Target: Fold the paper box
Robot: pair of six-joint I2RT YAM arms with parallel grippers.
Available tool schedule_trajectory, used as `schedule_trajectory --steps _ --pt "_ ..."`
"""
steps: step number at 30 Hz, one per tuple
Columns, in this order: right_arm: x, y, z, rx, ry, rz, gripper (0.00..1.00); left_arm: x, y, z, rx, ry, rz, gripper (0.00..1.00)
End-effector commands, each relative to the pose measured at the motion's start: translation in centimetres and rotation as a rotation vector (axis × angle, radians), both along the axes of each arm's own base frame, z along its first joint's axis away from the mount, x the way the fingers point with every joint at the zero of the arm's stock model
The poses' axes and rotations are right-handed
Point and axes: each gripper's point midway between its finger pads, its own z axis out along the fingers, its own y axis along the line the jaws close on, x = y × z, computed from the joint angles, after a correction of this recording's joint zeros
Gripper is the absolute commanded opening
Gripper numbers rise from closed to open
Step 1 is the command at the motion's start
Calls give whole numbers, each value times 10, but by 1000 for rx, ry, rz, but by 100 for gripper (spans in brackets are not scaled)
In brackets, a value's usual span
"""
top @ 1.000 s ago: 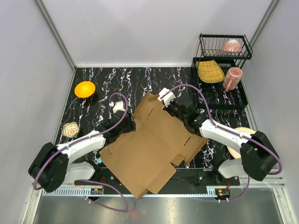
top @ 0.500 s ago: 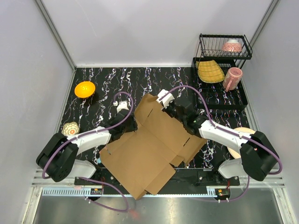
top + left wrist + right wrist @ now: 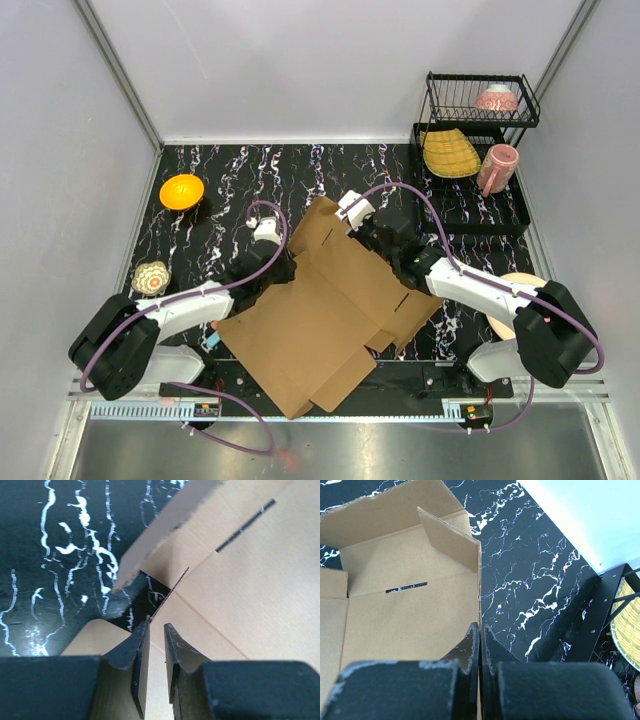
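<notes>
The paper box (image 3: 320, 320) lies mostly flat in the middle of the black marbled table, with its far panel and a small flap raised. My left gripper (image 3: 283, 262) is at the box's far left edge. In the left wrist view its jaws (image 3: 156, 625) stand nearly together, and a cardboard edge (image 3: 170, 592) runs into the narrow gap. My right gripper (image 3: 362, 232) is at the box's far right edge. In the right wrist view its jaws (image 3: 480, 626) are pressed shut on the upright wall's edge (image 3: 479, 580), with the box's inside (image 3: 405, 615) to the left.
An orange bowl (image 3: 181, 191) and a small patterned bowl (image 3: 151, 277) sit at the left. A black dish rack (image 3: 470, 190) at the back right holds a yellow plate (image 3: 449, 152), a pink mug (image 3: 498, 167) and a pink bowl (image 3: 497, 99). A pale plate (image 3: 522, 285) lies under the right arm.
My left gripper has moved slightly right, still at the box's left edge. The flap there now stands higher and the near panels have shifted slightly. The right gripper has hardly moved.
</notes>
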Motion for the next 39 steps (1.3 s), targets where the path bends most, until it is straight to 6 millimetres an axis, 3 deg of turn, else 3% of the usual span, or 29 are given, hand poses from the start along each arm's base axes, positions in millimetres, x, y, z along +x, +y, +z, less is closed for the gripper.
schedule_trajectory --steps 1,6,14,16,17,20,23,28,32,34,35,39 --pt "-5 15 15 55 -35 45 1 -5 -35 26 -101 -96 -125 18" --pt "-6 15 15 46 -38 42 1 -26 -51 18 -33 -118 -211 16" --pt "-8 16 10 21 -33 49 1 -49 -47 -12 235 -105 -227 16" --pt "-9 17 8 12 -30 51 1 -51 -46 -12 273 -114 -212 18" --pt "-9 17 6 8 -27 53 1 -52 -42 -13 297 -108 -204 23" --pt "-9 16 7 -6 -33 47 1 -49 -33 2 310 -131 -154 42" --pt "-8 13 11 -21 -50 35 1 -42 -28 40 277 -193 -102 53" --pt "-4 10 18 -65 -82 23 1 -37 -22 122 153 -339 -57 57" --pt "-2 10 25 -131 -132 19 0 -28 -4 178 47 -443 37 64" --pt "-2 10 26 -180 -164 19 0 -20 0 191 23 -460 49 66" --pt "-2 10 27 -193 -176 20 0 -7 12 189 35 -451 88 66" --pt "-4 12 34 -280 -276 11 0 24 22 175 30 -384 103 67"
